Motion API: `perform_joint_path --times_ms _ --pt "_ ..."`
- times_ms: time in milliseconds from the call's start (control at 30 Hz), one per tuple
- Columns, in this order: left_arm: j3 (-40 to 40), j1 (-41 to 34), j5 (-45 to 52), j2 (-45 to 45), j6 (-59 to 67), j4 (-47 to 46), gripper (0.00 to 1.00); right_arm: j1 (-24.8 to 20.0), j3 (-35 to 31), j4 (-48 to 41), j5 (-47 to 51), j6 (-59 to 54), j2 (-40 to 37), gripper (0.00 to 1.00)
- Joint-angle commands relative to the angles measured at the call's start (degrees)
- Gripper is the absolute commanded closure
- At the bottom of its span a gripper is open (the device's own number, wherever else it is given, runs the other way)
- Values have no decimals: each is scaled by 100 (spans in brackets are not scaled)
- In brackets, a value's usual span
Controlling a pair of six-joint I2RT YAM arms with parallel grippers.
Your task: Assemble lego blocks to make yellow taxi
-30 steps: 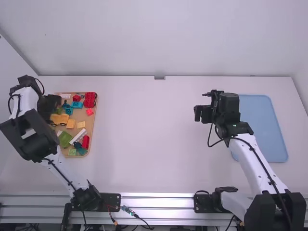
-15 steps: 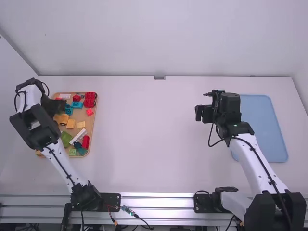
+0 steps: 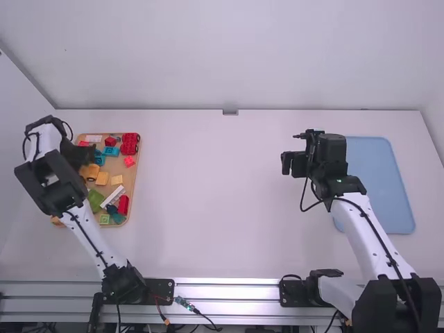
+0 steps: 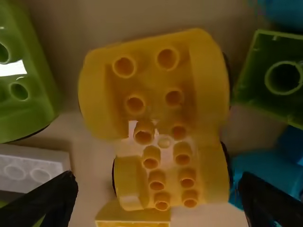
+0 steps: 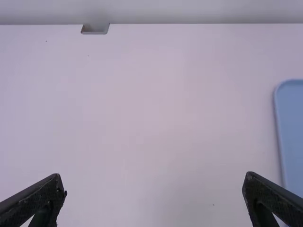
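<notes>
My left gripper [image 3: 84, 158] is over the left part of the brown tray [image 3: 137, 182], partly covering the yellow car base [image 3: 92, 172]. In the left wrist view the yellow wheeled base [image 4: 165, 113], with studs on top, lies below my left gripper [image 4: 158, 198], whose fingers are wide apart with nothing held. A yellow block [image 4: 132, 216] lies against the base's narrower end. In the high view, loose yellow blocks [image 3: 102, 178] lie beside it. My right gripper [image 3: 286, 164] is above the table left of the blue tray; in the right wrist view the same gripper [image 5: 154, 187] is open and holds nothing.
Crowding the base are a green wheeled piece [image 4: 23, 80], a white brick [image 4: 33, 168], a dark green block [image 4: 274, 78] and a teal piece [image 4: 260, 172]. Red blocks [image 3: 130, 143] stand at the brown tray's far end. The blue tray [image 3: 381, 184] lies at the right.
The left arm has moved down, bringing its gripper closer to the yellow base in the brown tray. The right arm has barely moved.
</notes>
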Motion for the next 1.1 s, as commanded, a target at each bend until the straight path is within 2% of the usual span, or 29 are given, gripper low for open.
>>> perform_joint_path --times_ms 0,200,333,700,867,933,1067 --pt "-192 -15 -79 92 -74 55 12 0 125 0 -22 -9 -26 1" --pt "-313 -17 -46 92 -80 182 14 0 125 0 -11 -9 -28 1" --pt "-317 -15 -35 92 -117 151 1 0 125 -2 -11 -4 -28 1" --pt "-369 -15 243 92 -91 110 1 0 125 -2 -13 -7 -26 1" --pt "-616 -15 280 92 128 569 12 0 125 -24 -24 -7 -26 1" --pt "-820 -15 282 92 128 792 27 0 125 -22 -13 -9 -26 1" --pt "-1016 -15 280 92 136 999 41 0 125 0 -17 -7 -26 1"
